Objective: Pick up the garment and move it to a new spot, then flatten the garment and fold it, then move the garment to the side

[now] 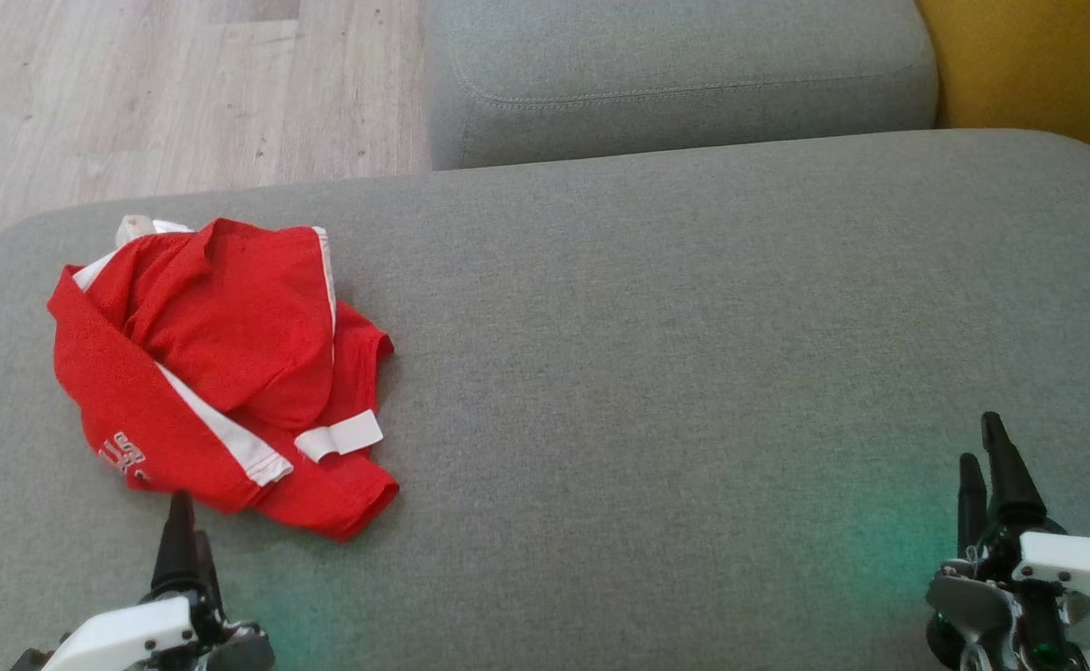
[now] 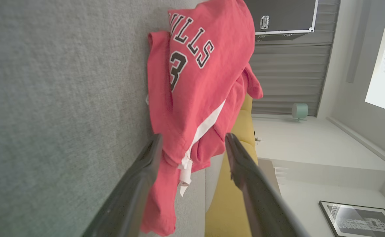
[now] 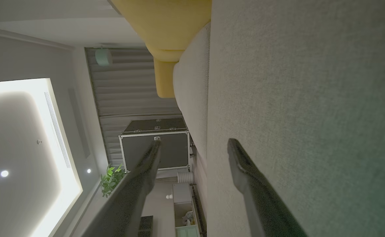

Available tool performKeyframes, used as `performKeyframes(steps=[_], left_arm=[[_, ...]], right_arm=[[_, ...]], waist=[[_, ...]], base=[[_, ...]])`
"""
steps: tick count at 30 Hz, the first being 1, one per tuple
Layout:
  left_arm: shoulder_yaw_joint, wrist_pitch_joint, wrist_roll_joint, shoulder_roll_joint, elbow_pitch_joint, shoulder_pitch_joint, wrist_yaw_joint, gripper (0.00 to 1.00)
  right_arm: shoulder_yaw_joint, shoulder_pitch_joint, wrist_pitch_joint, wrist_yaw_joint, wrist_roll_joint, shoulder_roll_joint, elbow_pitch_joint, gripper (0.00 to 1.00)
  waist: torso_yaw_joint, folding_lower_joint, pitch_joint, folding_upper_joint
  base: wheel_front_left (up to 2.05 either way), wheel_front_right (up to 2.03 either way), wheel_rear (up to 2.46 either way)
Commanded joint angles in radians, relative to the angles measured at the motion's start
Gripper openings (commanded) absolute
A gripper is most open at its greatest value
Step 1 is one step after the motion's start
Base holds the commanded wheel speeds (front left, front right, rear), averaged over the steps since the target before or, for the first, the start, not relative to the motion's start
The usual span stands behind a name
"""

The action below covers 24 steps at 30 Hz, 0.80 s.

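The garment (image 1: 219,359) is a red jersey with white stripes, crumpled in a heap on the left part of the grey sofa seat (image 1: 675,354). In the left wrist view the garment (image 2: 195,89) shows black-and-white lettering and lies just beyond the fingertips. My left gripper (image 1: 182,522) hovers right at the heap's near edge, jaws open, with nothing between them (image 2: 192,144). At the lower right my right gripper (image 1: 985,457) is open and empty over bare cushion, far from the garment; its fingers (image 3: 242,164) stand apart.
A second grey cushion (image 1: 675,75) lies behind the seat, with a yellow cushion (image 1: 1039,65) at the back right. Wooden floor (image 1: 154,93) runs past the seat's far left edge. A dark flight case (image 3: 154,144) stands across the room.
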Motion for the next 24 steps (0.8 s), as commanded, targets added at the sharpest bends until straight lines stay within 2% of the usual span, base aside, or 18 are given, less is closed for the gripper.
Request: performKeyframes(steps=[1, 13, 24], left_arm=[[0.012, -0.007, 0.012, 0.006, -0.038, -0.036, -0.001, 1.00], [0.050, -0.043, 0.058, 0.007, -0.050, -0.031, -0.002, 1.00], [0.101, -0.075, 0.208, 0.008, -0.101, -0.044, 0.003, 1.00]], right_arm=[[0.003, -0.041, -0.010, 0.000, -0.013, -0.005, -0.033, 1.00], [0.016, -0.052, -0.045, 0.000, -0.152, -0.005, -0.053, 1.00], [0.033, -0.062, -0.078, 0.000, -0.379, -0.006, -0.117, 1.00]], waist=[[0.000, 0.0000, 0.000, 0.0000], [-0.002, 0.0000, -0.003, 0.0000], [-0.007, 0.0000, -0.003, 0.0000]], base=[[0.00, 0.00, 0.00], [0.00, 0.00, 0.00], [0.00, 0.00, 0.00]])
